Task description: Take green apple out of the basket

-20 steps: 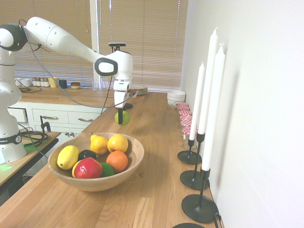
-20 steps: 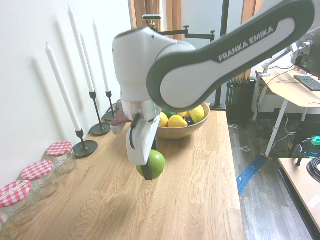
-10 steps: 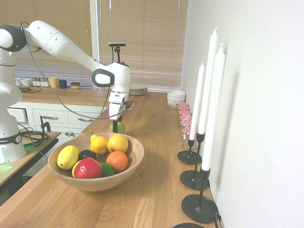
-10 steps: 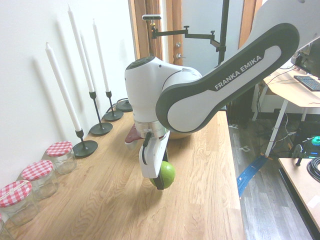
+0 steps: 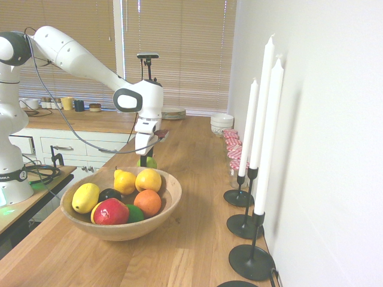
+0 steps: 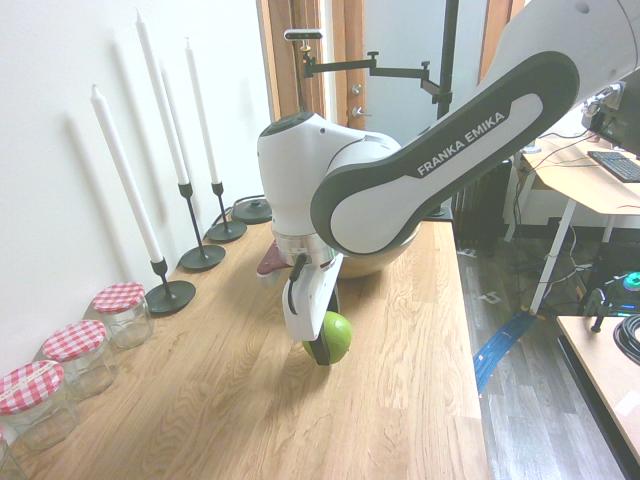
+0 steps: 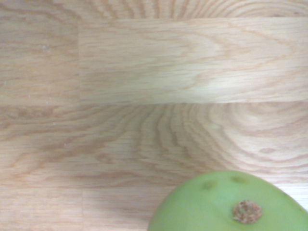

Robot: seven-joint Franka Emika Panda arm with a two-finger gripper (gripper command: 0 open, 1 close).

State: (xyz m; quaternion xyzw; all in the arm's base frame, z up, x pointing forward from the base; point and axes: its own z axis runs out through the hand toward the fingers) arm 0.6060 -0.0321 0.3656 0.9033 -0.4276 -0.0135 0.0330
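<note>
My gripper (image 6: pixel 318 348) is shut on the green apple (image 6: pixel 335 335), glossy and yellow-green, with a dark finger across its front. The apple is down at the wooden countertop, outside the basket (image 5: pixel 174 197); whether it touches the wood I cannot tell. In the first exterior view the green apple (image 5: pixel 149 161) peeks out just behind the basket's far rim, under the gripper (image 5: pixel 143 160). The wrist view shows the green apple (image 7: pixel 231 204) with its stem end, close over the wood grain. In the second exterior view the arm hides most of the basket (image 6: pixel 385 260).
The basket holds lemons (image 5: pixel 85 197), an orange (image 5: pixel 148 202), a red fruit (image 5: pixel 111 211) and small dark fruit. Tall white candles (image 5: pixel 261 113) in black holders line the wall. Jars with red-checked lids (image 6: pixel 119 312) stand beside them. The countertop's edge (image 6: pixel 470 380) drops off on the arm's side.
The gripper has come down with the green apple from mid-air to the countertop behind the basket, staying shut on it.
</note>
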